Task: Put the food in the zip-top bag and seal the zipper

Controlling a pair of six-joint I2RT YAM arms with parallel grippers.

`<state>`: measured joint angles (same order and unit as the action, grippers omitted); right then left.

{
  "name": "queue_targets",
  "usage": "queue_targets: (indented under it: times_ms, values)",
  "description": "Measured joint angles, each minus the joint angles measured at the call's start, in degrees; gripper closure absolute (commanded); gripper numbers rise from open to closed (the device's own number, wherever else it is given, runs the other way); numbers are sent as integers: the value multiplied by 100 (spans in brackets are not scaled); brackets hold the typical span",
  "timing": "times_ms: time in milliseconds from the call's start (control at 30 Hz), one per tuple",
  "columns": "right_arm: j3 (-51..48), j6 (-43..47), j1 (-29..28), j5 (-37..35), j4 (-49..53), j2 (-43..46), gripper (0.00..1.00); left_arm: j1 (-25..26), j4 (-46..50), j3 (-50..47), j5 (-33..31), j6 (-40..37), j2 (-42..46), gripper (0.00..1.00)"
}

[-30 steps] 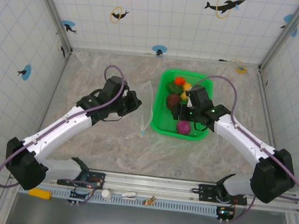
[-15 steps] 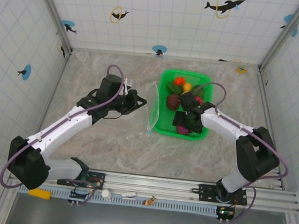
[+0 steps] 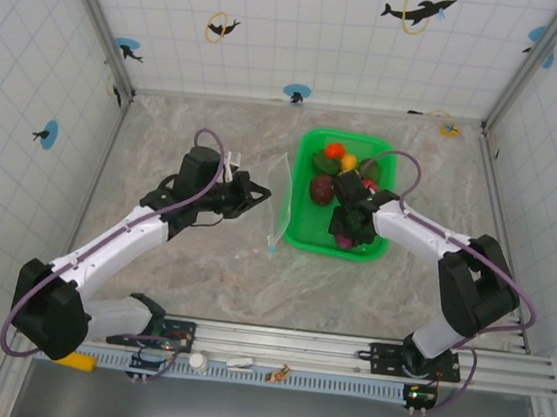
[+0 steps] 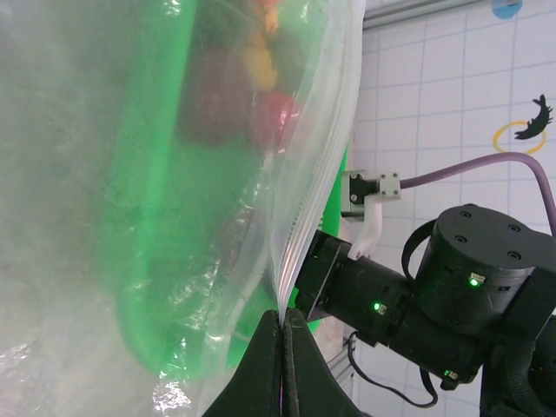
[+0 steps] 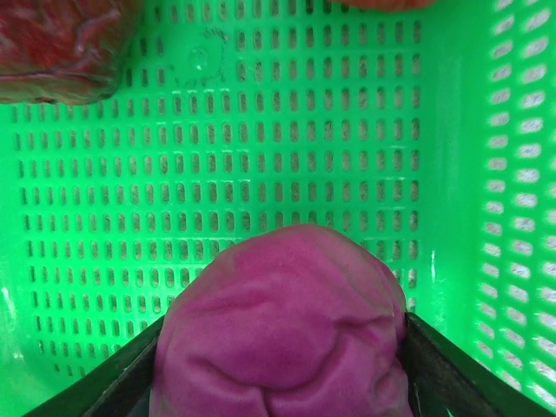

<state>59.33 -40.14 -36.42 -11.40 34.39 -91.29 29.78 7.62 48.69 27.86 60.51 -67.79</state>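
White tiled walls [image 3: 308,41] dotted with dolphin stickers [image 3: 418,10] and blue discs [image 3: 297,91] enclose a beige, marble-patterned tabletop [image 3: 212,261] under even light. Grey metal posts [image 3: 97,17] rise at the corners; a metal rail [image 3: 293,346] lines the near edge.

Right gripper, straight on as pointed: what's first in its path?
The magenta food, sitting between its fingers, with the basket floor behind it. Whether they touch it is unclear.

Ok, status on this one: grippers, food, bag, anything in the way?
Left gripper shut on zip-top bag edge, bag held up. Right gripper fingers flank magenta food in green basket; grip unconfirmed. Basket wall between food and bag.
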Motion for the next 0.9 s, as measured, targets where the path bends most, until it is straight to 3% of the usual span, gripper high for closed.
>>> queue_targets:
  times_ms: [167,433,667,900]
  values:
    - [291,470,-2,225,-15,686,46,0,107,111,-59,-2,50,100]
    - [715,933,-267,1480,-1062,2118,52,0,216,452,168,-7,-87,100]
    - [743,855,-723,2280,-1838,2048,52,0,260,697,472,-76,-138,100]
    - [605,667,-739,2424,-2358,1836,53,-50,323,1003,713,-267,-136,100]
